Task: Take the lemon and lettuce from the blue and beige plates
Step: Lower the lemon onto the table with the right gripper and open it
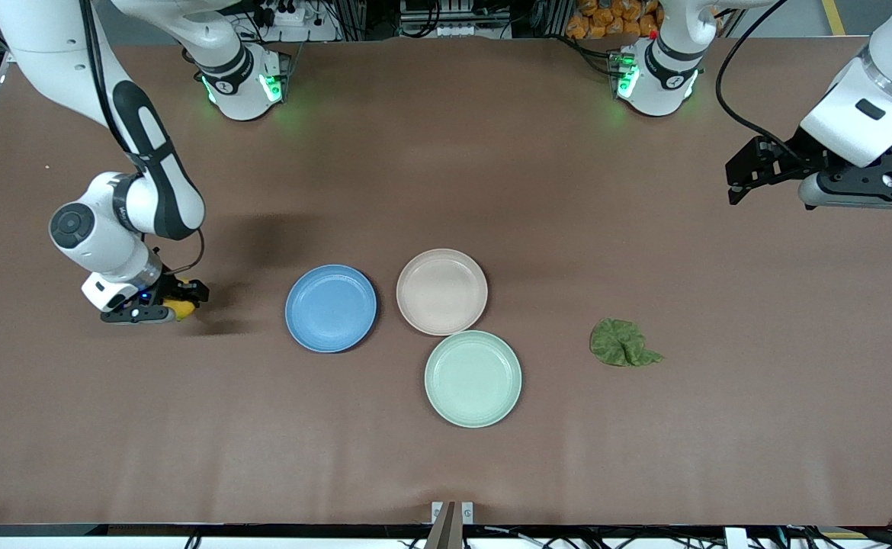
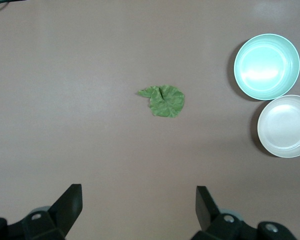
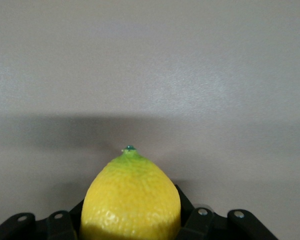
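My right gripper (image 1: 178, 302) is shut on the yellow lemon (image 1: 182, 309), low over the bare table toward the right arm's end, beside the blue plate (image 1: 331, 308). The lemon fills the space between the jaws in the right wrist view (image 3: 131, 200). The blue plate and the beige plate (image 1: 441, 291) are both empty. The wrinkled green lettuce (image 1: 621, 343) lies on the bare table toward the left arm's end, apart from the plates. My left gripper (image 1: 739, 181) is open and empty, raised over the left arm's end of the table; the lettuce (image 2: 164, 101) shows well ahead of its fingertips (image 2: 74, 196).
A pale mint-green plate (image 1: 473, 378) sits empty, nearer the front camera than the beige plate and touching it. It also shows in the left wrist view (image 2: 266, 66) next to the beige plate (image 2: 286, 126). The brown table (image 1: 644, 457) is bare elsewhere.
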`<action>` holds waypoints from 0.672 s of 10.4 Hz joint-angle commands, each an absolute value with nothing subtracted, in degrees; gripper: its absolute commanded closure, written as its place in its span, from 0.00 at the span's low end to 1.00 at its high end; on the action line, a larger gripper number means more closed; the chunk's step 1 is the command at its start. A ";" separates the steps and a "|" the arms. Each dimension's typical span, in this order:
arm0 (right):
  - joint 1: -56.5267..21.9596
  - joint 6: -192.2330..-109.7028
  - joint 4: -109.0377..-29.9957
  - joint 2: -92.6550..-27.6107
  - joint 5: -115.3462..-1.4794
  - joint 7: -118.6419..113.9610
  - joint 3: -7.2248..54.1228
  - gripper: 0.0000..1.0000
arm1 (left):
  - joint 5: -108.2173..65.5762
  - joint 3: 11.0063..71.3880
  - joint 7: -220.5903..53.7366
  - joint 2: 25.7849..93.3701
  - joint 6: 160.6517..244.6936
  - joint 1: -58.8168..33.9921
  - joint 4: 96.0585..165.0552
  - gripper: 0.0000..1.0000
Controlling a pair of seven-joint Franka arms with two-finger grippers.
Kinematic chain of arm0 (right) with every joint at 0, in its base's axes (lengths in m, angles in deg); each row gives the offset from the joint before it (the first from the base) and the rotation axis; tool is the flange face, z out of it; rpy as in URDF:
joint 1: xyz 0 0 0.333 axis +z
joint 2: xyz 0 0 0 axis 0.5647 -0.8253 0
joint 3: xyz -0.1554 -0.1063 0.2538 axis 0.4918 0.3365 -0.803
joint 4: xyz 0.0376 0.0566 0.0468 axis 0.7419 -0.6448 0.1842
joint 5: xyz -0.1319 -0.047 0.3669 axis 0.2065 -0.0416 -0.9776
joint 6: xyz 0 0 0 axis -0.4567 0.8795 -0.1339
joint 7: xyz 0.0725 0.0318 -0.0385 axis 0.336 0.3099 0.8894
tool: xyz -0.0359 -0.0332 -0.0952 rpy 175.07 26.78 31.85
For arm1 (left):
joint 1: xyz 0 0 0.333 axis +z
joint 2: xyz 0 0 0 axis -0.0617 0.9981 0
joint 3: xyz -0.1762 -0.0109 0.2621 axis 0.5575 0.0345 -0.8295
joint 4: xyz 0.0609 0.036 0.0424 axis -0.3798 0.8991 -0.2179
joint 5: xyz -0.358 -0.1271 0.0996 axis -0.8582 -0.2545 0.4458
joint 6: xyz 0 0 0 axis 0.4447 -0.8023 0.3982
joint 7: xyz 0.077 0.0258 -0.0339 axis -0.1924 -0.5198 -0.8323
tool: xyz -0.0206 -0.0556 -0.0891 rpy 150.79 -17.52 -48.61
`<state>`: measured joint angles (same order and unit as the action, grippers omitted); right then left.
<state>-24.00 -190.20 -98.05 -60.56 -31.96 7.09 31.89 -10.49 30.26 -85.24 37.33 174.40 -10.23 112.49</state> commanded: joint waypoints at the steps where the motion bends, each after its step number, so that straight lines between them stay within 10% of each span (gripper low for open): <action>1: -23.75 -191.87 -97.94 -61.97 -36.32 7.22 30.58 0.70 | -11.63 30.43 -84.27 37.21 173.14 -9.78 111.70 0.00; 5: -23.84 -193.29 -97.50 -63.91 -36.77 7.22 30.13 0.61 | -11.63 30.43 -84.45 37.21 173.14 -9.69 111.70 0.00; 7: -23.84 -193.11 -97.15 -64.00 -36.77 7.22 30.13 0.00 | -11.71 30.52 -84.53 37.12 173.14 -9.69 111.70 0.00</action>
